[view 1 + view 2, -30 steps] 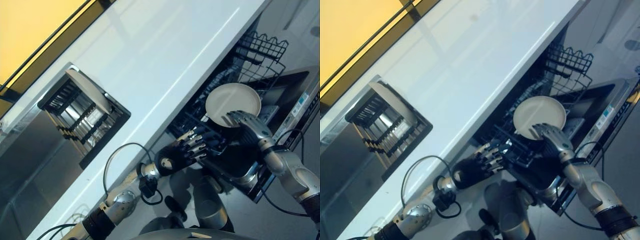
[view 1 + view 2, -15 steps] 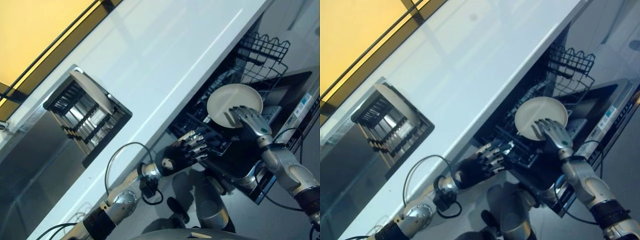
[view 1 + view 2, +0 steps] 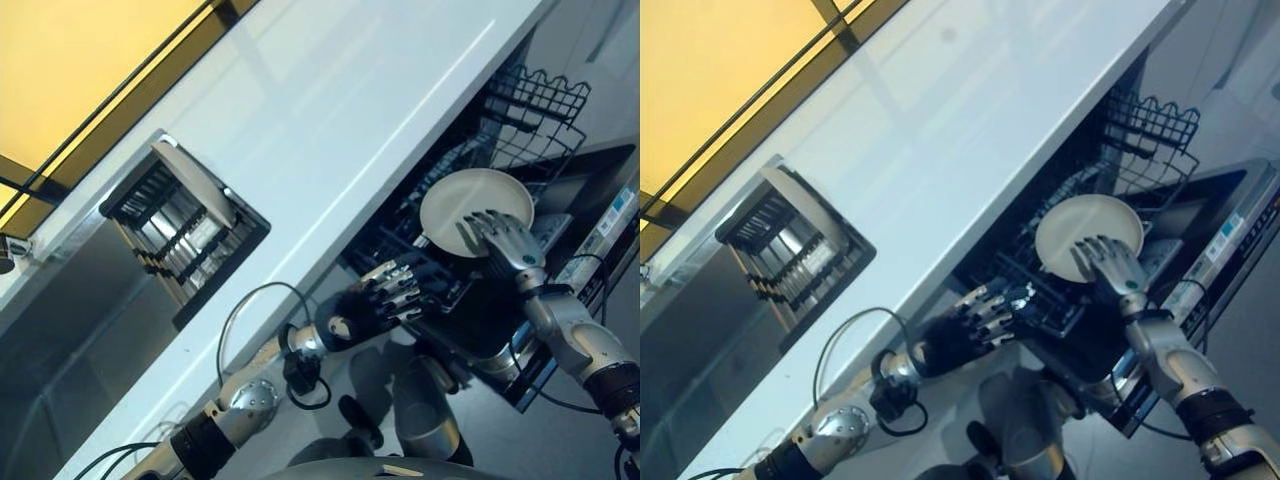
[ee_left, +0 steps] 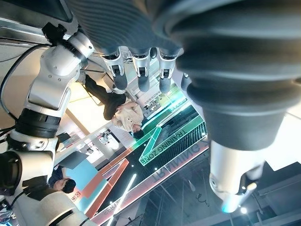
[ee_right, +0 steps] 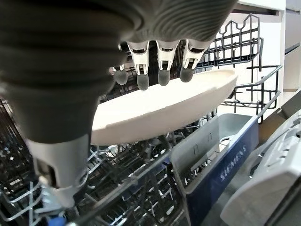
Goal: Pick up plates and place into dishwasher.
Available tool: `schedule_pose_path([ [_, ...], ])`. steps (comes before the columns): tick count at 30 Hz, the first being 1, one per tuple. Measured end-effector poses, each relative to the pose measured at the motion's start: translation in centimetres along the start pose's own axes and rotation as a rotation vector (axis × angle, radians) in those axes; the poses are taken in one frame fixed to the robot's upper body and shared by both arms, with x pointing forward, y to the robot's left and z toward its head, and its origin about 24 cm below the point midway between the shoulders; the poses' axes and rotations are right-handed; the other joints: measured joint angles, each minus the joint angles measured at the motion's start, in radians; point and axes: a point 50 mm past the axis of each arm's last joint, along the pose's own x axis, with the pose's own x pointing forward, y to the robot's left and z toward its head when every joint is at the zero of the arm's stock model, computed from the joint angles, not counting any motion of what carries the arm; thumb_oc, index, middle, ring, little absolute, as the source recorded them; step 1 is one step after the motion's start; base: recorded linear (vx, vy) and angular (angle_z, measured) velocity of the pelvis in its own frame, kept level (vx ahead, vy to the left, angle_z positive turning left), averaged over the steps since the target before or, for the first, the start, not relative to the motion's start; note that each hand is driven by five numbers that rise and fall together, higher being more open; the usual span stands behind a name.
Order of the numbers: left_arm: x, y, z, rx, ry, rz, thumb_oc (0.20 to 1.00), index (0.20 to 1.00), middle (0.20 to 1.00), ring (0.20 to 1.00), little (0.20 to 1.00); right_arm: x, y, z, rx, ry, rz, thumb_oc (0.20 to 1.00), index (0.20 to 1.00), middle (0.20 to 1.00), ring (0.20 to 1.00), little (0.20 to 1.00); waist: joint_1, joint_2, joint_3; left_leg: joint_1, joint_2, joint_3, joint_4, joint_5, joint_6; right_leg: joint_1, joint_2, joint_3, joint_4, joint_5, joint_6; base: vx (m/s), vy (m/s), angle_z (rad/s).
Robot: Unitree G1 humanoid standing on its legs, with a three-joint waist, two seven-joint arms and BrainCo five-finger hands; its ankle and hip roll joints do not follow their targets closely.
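Fingers of the right hand [image 3: 500, 240] lie spread and nearly straight across the near rim of a round cream-coloured ceramic plate [image 3: 472, 205], hovering just above it rather than curled round it; in the right wrist view the dark tips hang just over the plate's upper face and the thumb stays apart below. That plate sits over the black wire rack [image 3: 1140, 120] of the open dishwasher, just beyond the right hand, not yet dropped between the tines as far as I can judge. A blue-grey plastic cutlery basket [image 5: 211, 160] stands just past the plate's right edge. The left hand [image 3: 385, 300] hangs open and empty, fingers loosely extended, near the rack's front edge.

Such a plate is stiff, glazed and likely slippery, moderately heavy and breakable, so the rim is the place to take hold, thumb under and fingers over.

Far beyond the left hand, a second pale plate [image 3: 192, 182] stands on edge in a dark drying rack [image 3: 185, 235] set into the white countertop [image 3: 330, 90]. Two plates counted, two racks
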Motion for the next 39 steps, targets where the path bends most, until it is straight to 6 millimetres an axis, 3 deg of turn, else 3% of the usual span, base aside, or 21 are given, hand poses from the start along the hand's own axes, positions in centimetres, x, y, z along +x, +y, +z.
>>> schedule_pose_path([
  [13,0.5,-0.1,0.0,0.003,0.015,-0.034,1.000,1.000,1.000,1.000,1.000,1.0,0.4,-0.7,-0.066,0.027,-0.030,1.000,1.000,1.000,1.000,1.000,0.031,0.017,-0.012,-0.004,-0.003,-0.023,-0.004,0.012,0.002,0.003,-0.008,-0.022,0.004,-0.002,0.000,0.01,0.001,0.05],
  [14,0.5,-0.1,0.1,0.003,0.016,-0.036,1.000,1.000,1.000,1.000,1.000,1.2,0.4,-0.8,-0.072,0.033,-0.031,0.696,0.696,0.696,0.696,0.696,0.032,0.017,-0.012,-0.005,-0.003,-0.024,-0.004,0.013,0.003,0.003,-0.009,-0.023,0.005,-0.002,0.000,0.01,0.001,0.04],
  [15,0.6,-0.1,0.1,0.003,0.017,-0.038,1.000,1.000,1.000,1.000,1.000,1.3,0.4,-0.9,-0.076,0.034,-0.029,0.200,0.200,0.200,0.200,0.200,0.032,0.017,-0.012,-0.005,-0.004,-0.024,-0.004,0.013,0.003,0.003,-0.009,-0.023,0.006,-0.002,0.000,0.00,0.000,0.00],
  [20,0.8,-0.3,-0.4,-0.012,0.037,-0.052,1.000,1.000,1.000,1.000,1.000,1.3,0.8,-1.5,-0.100,0.070,-0.020,0.200,0.200,0.200,0.200,0.200,0.052,0.024,-0.018,-0.007,-0.004,-0.027,-0.004,0.016,0.003,0.003,-0.011,-0.027,0.008,-0.002,0.000,0.00,0.000,0.02],
  [28,0.8,-0.3,-0.4,-0.019,0.046,-0.054,1.000,1.000,1.000,1.000,1.000,2.9,-1.3,-0.7,-0.084,0.049,-0.145,0.200,0.200,0.200,0.200,0.200,0.052,0.025,-0.019,-0.007,-0.004,-0.030,-0.005,0.019,0.003,0.003,-0.012,-0.029,0.008,-0.003,0.002,0.00,0.000,0.00],
  [39,0.8,-0.4,-0.5,-0.021,0.048,-0.063,1.000,1.000,1.000,1.000,1.000,2.5,-1.0,-1.0,-0.087,0.071,-0.137,0.200,0.200,0.200,0.200,0.200,0.073,0.017,-0.024,0.005,-0.004,-0.039,-0.008,0.021,0.000,0.020,-0.012,-0.038,0.003,-0.002,-0.001,0.02,0.006,0.02],
])
